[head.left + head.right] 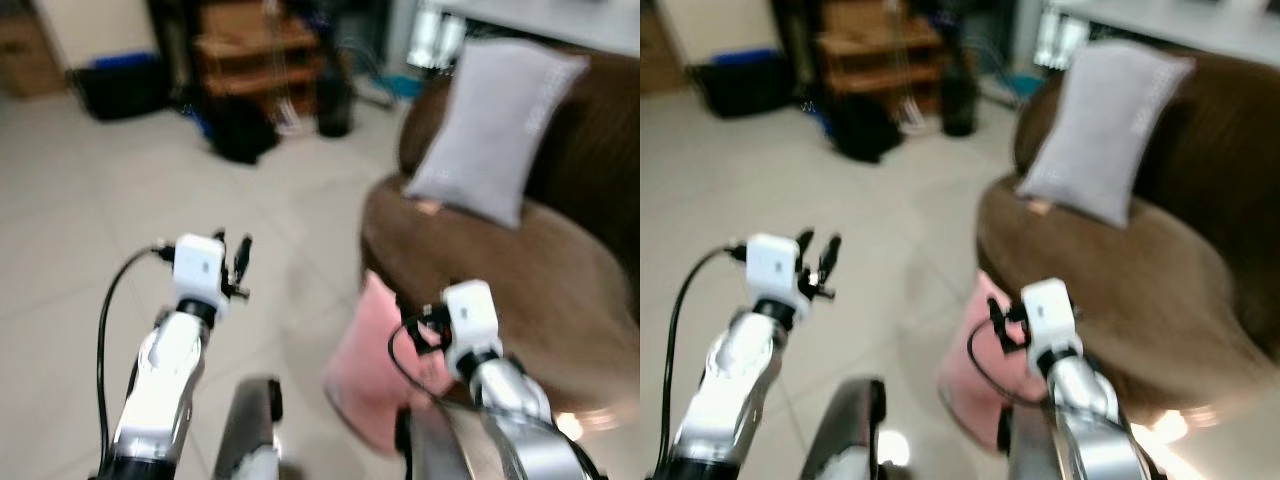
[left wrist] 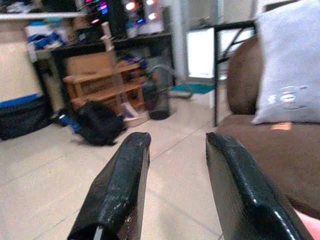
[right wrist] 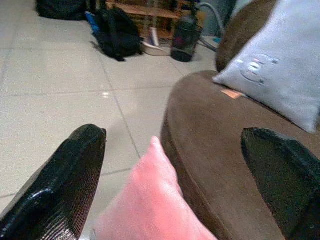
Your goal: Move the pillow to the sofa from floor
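Observation:
A pink pillow (image 1: 368, 360) stands on the tiled floor, leaning against the front of the brown sofa (image 1: 520, 270). My right gripper (image 3: 185, 175) is open, its two black fingers spread either side of the pink pillow (image 3: 150, 205), just above it. In the head views the right wrist (image 1: 470, 320) hovers over the pillow's upper edge. My left gripper (image 1: 233, 258) is raised over bare floor to the left, open and holding nothing. A grey pillow (image 1: 495, 125) rests upright on the sofa seat against the backrest.
A black bag (image 1: 240, 130) lies on the floor ahead, beside a wooden shelf (image 1: 255, 50) and a dark bin (image 1: 335, 100). A dark box (image 1: 120, 85) sits at the far left. Pale tiles (image 1: 120, 200) stretch between me and these.

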`<state>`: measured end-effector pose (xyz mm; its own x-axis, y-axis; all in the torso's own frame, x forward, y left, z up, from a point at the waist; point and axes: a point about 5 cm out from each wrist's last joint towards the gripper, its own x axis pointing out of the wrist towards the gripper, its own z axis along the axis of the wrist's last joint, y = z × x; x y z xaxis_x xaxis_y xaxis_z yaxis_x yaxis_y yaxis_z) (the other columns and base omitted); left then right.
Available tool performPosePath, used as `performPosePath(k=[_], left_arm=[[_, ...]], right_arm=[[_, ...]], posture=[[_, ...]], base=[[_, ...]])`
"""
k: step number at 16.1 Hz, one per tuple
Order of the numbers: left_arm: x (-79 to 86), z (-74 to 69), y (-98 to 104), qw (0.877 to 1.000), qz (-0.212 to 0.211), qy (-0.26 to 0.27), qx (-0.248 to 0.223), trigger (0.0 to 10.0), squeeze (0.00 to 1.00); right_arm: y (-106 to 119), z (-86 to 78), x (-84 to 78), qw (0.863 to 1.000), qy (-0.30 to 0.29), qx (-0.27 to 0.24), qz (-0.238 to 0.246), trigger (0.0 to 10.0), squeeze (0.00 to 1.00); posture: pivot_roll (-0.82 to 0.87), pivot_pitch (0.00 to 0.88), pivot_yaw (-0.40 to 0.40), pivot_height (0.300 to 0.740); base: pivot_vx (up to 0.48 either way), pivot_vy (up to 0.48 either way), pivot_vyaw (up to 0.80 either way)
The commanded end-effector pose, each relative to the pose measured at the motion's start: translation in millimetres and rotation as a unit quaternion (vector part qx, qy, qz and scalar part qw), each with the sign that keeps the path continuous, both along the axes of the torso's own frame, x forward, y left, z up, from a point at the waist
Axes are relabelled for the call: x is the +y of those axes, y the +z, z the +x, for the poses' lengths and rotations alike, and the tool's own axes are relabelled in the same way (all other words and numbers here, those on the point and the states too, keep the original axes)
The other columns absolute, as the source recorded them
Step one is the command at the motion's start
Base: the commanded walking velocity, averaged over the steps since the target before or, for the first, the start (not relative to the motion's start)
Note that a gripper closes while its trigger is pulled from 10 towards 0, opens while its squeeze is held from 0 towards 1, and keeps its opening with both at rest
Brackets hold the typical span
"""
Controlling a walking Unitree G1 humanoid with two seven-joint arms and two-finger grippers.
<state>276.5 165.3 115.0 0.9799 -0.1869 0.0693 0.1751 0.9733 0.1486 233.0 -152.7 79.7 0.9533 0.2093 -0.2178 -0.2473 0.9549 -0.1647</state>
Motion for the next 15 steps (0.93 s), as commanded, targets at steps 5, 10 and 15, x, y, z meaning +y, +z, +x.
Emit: performPosePath(k=[5,10,15], left_arm=[[-5.0,1.1,4.5,1.0,-0.01,-0.013,-0.014,10.0,0.0],[-4.0,0.2,3.0,1.0,-0.013,-0.014,-0.013,10.0,0.0],[-4.0,-0.2,3.1,1.0,-0.014,-0.016,-0.015,10.0,0.0]], right_arm=[[3.2,5.7,-5.8,1.0,-0.002,-0.01,-0.015,10.0,0.0],[1.4,6.8,-4.8,1.0,0.002,-0.008,-0.017,10.0,0.0],[1.3,6.1,-3.1,1.0,0.007,-0.01,-0.016,10.0,0.0]], posture=[[-0.07,0.0,0.024,0.567],[-0.06,0.0,0.018,0.567],[-0.06,0.0,0.017,0.567]], base=[[0.167,0.0,0.0],[0.319,0.0,0.0],[0.324,0.0,0.0]])
